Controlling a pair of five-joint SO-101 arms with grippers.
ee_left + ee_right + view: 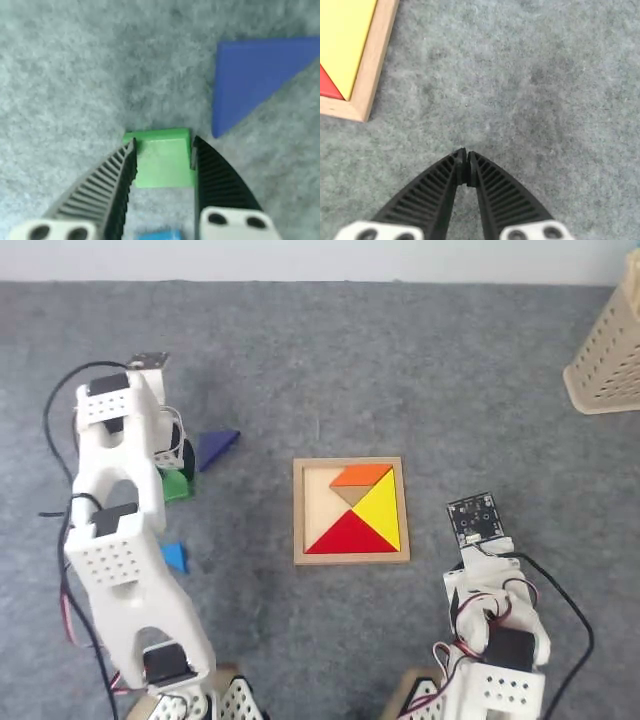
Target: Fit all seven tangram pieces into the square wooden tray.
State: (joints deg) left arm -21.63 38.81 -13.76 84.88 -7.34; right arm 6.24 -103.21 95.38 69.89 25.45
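At the left of the high view I am holding the left gripper [162, 146] down over the green piece [161, 162], fingers clamped on its two sides, ready, I judge, for lifting. The dark blue triangle [216, 446] is lying just beside it and the light blue piece [175, 557] lower down. The tray [350, 558] is sitting at centre, its left part bare. At lower right, the right gripper [466, 167] is resting with fingers together, holding nothing and blocking nothing.
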